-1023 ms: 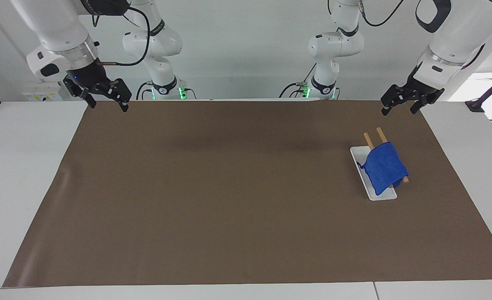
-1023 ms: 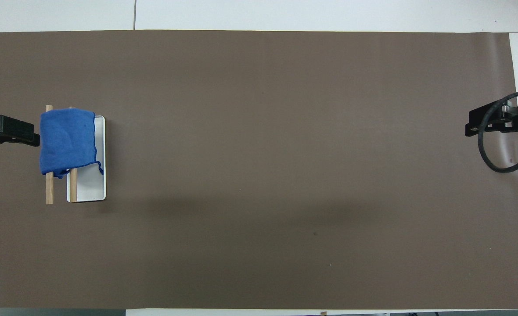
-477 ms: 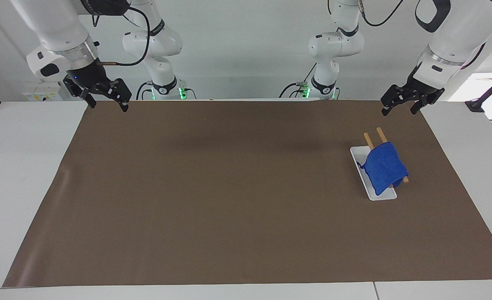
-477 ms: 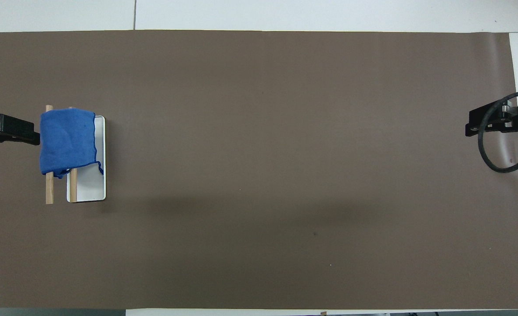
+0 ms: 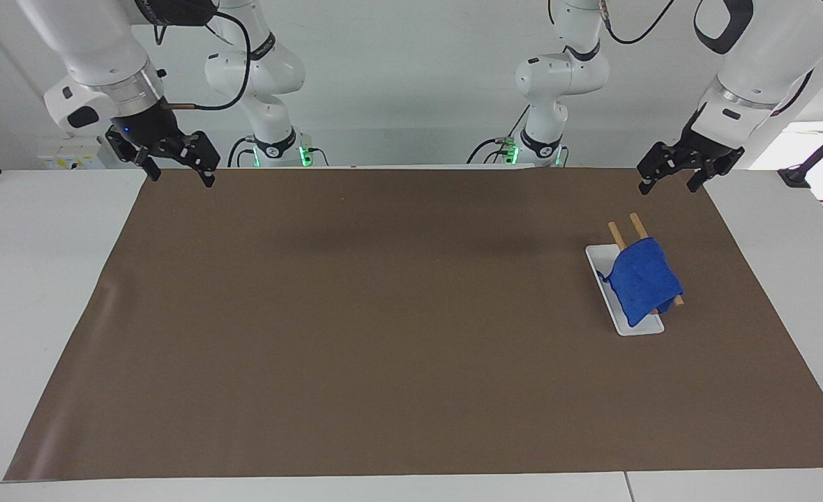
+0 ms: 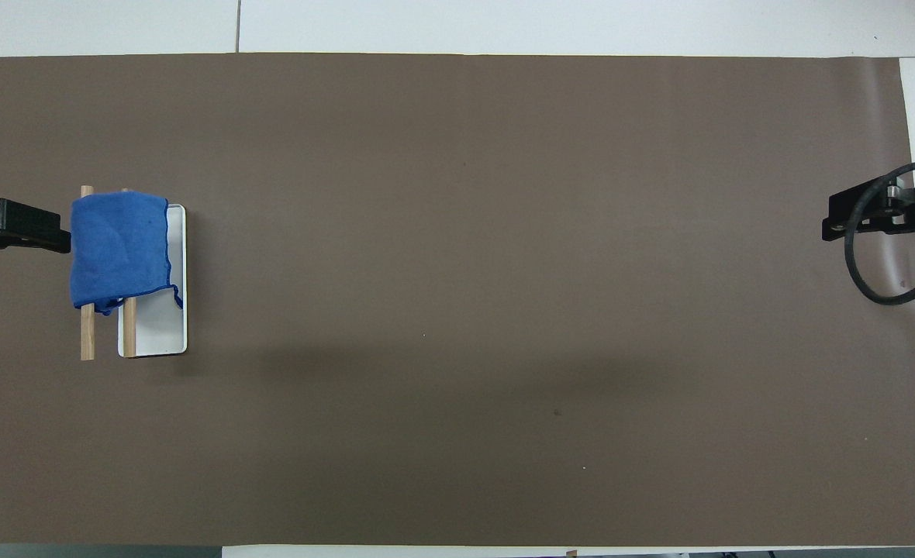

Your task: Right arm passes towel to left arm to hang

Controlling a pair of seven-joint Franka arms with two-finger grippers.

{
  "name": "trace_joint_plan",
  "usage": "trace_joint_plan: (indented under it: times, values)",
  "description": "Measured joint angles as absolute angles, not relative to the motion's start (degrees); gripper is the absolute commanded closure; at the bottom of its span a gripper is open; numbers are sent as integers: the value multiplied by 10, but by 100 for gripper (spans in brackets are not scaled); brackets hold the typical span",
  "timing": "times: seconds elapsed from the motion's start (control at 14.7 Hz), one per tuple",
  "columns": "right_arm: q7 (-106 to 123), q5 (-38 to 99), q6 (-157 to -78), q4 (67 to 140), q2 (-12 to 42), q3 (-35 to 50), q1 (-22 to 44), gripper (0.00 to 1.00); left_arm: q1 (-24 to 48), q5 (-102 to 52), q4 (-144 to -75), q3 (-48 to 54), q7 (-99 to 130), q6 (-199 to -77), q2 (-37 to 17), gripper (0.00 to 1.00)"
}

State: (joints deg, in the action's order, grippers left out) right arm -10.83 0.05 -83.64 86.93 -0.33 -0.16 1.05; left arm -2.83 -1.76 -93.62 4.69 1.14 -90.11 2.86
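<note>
The towel [image 5: 642,280] hangs over two rods [image 5: 626,229], seemingly on the tray [image 5: 629,328].

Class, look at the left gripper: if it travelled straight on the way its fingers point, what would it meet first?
The left gripper points down, so probably the blue towel, though depth is unclear.

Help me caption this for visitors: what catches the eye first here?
The bright blue towel stands out, draped over two wooden rods above a white tray toward the left arm's end of the brown mat. Both arms wait raised: the left claw and right claw hang open and empty.
</note>
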Motion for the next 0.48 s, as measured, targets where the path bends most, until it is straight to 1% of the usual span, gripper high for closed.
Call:
trace_joint_plan:
  times: [0.48]
  values:
    - [-108,1,-836,869,-3,-2,11,0,-28,-18,-936,47,11,-908,29,0]
